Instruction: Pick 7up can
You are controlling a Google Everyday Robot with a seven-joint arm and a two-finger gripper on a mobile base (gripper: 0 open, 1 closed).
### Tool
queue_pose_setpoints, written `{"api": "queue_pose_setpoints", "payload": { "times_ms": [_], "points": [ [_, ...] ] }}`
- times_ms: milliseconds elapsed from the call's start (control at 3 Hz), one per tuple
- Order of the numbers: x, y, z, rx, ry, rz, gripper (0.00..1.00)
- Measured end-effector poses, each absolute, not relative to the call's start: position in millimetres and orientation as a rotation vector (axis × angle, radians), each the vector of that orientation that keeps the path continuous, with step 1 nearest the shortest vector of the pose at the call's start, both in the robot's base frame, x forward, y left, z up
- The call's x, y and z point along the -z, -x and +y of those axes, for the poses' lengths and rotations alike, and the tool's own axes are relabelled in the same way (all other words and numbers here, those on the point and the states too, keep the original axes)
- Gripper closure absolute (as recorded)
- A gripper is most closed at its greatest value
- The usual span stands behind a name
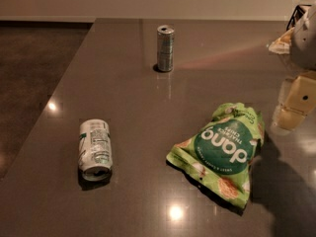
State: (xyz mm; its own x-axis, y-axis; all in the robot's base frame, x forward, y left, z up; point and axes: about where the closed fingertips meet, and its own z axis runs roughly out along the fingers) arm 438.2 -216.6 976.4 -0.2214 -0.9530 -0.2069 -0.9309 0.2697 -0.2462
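The 7up can (95, 149) lies on its side on the grey table (123, 88) at the front left. It is silver-white with green markings, and its printed label panel faces up. One silver end points toward the table's front edge. My gripper (295, 102) is at the far right of the view, above the table and well to the right of the can. It holds nothing that I can see. The green chip bag lies between the gripper and the can.
A taller, slimmer silver-grey can (165, 48) stands upright at the back middle. A green chip bag (222, 152) lies flat at the front right. The table's left edge runs diagonally, with dark floor (29, 73) beyond it. My arm (305, 38) fills the upper right.
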Motion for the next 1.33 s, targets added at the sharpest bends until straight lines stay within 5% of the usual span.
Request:
{"api": "queue_pose_setpoints", "payload": {
  "times_ms": [667,1333],
  "points": [
    [-976.3,-448.4,-201.8,0.113,1.771,2.186,0.00],
    [-948.5,-483.6,-132.1,0.060,2.018,1.985,0.00]
  ]
}}
